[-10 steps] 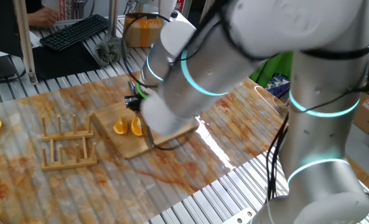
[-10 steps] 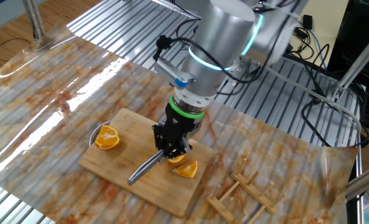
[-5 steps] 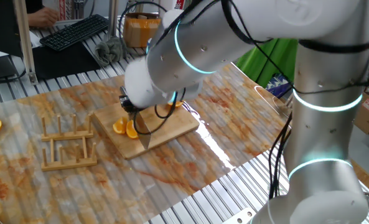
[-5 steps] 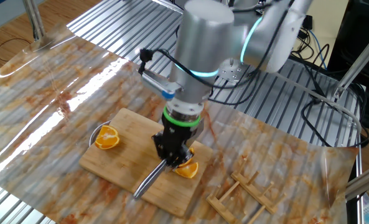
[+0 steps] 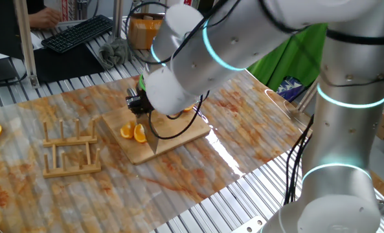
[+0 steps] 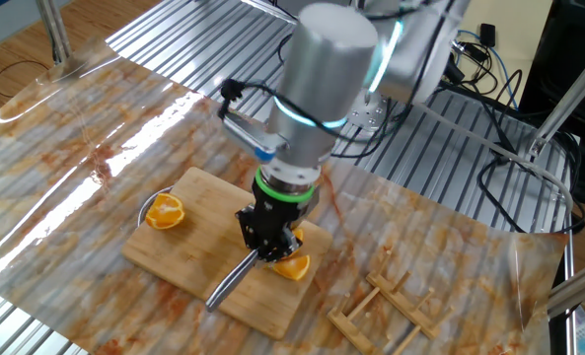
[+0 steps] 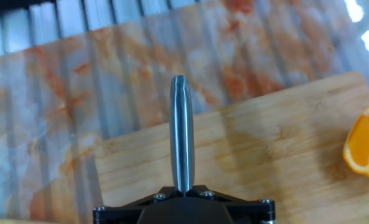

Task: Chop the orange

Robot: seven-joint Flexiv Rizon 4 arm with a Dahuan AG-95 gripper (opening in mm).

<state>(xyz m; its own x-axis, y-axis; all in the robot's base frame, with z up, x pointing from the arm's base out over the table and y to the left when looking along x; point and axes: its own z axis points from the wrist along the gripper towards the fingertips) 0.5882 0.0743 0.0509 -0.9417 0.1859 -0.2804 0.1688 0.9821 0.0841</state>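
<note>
Clamping a knife (image 6: pixel 231 281), the gripper (image 6: pixel 269 242) points steeply down over the wooden cutting board (image 6: pixel 188 261), jaws closed on the handle. The blade runs out along the board toward its near edge. The orange (image 6: pixel 292 266) lies in wedges on the board just beside the gripper (image 5: pixel 138 107). A rounder orange half (image 6: pixel 165 211) rests at the board's far corner. A wooden rack (image 5: pixel 70 149) stands near the board.

My table (image 6: pixel 174 44) of ribbed metal wears a marbled, orange-stained sheet (image 6: pixel 65 158). On it: a wooden board (image 6: pixel 188 266) at center, a wooden rack (image 5: pixel 68 152) at nine o'clock in one fixed view.
</note>
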